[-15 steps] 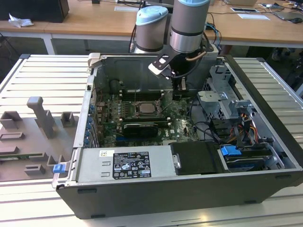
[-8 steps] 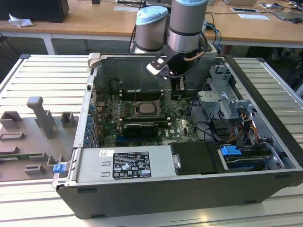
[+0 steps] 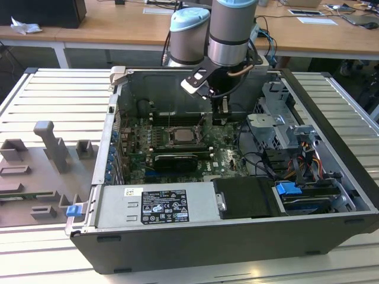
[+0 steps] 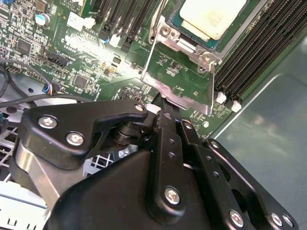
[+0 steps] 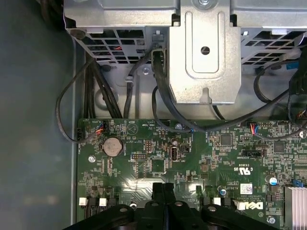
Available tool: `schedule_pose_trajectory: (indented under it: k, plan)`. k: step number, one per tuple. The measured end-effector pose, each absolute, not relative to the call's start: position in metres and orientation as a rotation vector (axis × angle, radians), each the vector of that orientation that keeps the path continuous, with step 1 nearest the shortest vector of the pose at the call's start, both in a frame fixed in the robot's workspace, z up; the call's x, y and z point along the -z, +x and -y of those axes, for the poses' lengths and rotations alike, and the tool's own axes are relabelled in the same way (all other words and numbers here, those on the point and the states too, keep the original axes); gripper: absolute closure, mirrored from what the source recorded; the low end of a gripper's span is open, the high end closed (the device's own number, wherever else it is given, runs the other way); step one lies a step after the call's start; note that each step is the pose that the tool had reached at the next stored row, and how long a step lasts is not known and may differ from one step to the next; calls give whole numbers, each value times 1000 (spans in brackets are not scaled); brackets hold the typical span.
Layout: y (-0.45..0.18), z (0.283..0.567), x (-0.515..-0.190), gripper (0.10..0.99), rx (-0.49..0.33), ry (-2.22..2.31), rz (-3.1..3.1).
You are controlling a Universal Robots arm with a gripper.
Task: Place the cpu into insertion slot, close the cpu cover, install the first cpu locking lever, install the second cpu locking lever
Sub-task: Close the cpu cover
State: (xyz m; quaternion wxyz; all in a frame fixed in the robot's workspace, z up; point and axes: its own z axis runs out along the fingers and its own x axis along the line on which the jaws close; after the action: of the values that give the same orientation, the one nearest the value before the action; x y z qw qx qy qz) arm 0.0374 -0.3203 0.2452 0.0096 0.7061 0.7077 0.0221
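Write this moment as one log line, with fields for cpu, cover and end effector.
cpu: seated | cover: open | end effector: shut, tips at cover's free edge

Print seen, none transcribed. Black label (image 3: pixel 163 206) with white text and marks on the power supply (image 3: pixel 115 207), near side. White logo (image 5: pixel 249 206) and sticker (image 5: pixel 245 187) on the motherboard (image 5: pixel 216 160), by my gripper (image 5: pixel 163 187).

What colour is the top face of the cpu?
Pale silvery-beige. The cpu shows best in the second wrist view.
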Motion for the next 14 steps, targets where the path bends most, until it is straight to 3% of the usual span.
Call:
schedule_pose_trajectory:
  k: [14]
  plan:
    - [28, 320, -245, 980, -69, 2205, -2210]
